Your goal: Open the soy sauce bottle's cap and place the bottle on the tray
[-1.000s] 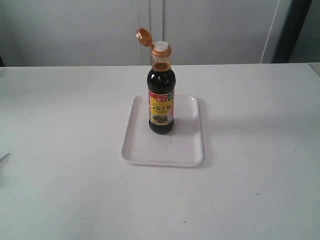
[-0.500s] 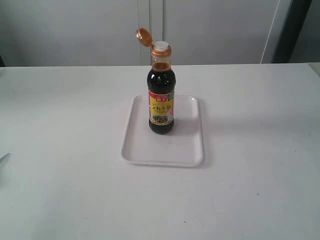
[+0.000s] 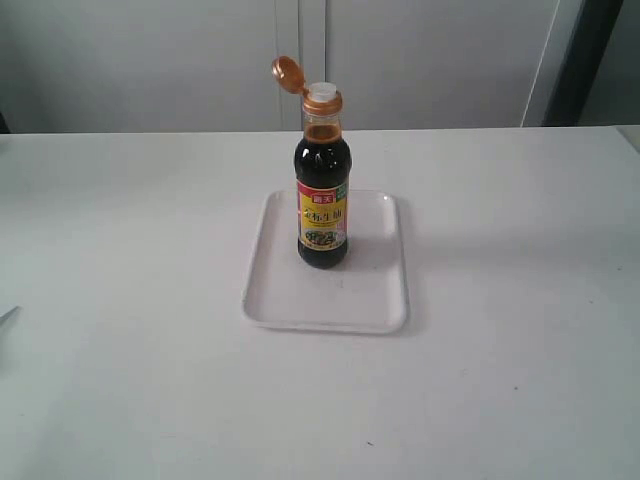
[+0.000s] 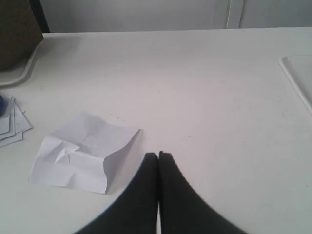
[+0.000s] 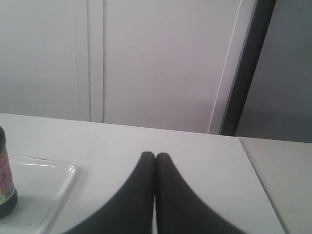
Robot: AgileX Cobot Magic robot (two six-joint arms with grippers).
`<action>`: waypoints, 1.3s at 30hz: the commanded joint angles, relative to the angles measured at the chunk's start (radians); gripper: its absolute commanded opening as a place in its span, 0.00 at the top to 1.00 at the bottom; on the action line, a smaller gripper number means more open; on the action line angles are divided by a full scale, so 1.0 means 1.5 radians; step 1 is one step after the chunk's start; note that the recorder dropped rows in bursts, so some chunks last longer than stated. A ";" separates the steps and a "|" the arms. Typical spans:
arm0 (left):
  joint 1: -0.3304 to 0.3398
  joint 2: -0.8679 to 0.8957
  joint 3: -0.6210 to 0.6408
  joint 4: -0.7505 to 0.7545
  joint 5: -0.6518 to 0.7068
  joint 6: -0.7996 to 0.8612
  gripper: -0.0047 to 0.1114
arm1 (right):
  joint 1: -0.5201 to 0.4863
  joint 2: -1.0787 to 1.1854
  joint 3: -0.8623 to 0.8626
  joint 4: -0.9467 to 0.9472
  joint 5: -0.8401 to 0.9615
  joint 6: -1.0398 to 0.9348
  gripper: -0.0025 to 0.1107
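The soy sauce bottle point(image 3: 322, 205) stands upright on the white tray point(image 3: 370, 300) in the middle of the table. Its orange-gold cap point(image 3: 286, 73) is flipped open to the left, hanging by its hinge, and the white spout point(image 3: 322, 90) shows on top. Neither arm appears in the exterior view. My left gripper point(image 4: 159, 155) is shut with nothing in it, above bare table, with a corner of the tray point(image 4: 298, 83) far off to one side. My right gripper point(image 5: 155, 156) is shut and empty too, with the bottle's edge point(image 5: 5, 180) and the tray point(image 5: 53, 183) at the frame's border.
A crumpled white paper point(image 4: 83, 153) lies on the table close to the left fingers. A stack of papers point(image 4: 12, 122) and a brown object with a pale rim point(image 4: 17, 39) sit farther off. White cabinet doors point(image 3: 400, 60) stand behind the table.
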 commanded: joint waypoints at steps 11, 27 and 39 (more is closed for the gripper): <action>0.011 -0.003 0.030 -0.013 -0.005 0.001 0.96 | -0.001 -0.002 0.002 0.003 -0.004 0.002 0.98; 0.011 -0.003 0.030 -0.016 0.018 0.003 0.96 | -0.001 -0.002 0.002 0.003 -0.004 0.002 0.98; 0.011 -0.003 0.030 -0.016 0.018 0.003 0.96 | -0.001 -0.002 0.002 0.003 -0.004 0.002 0.98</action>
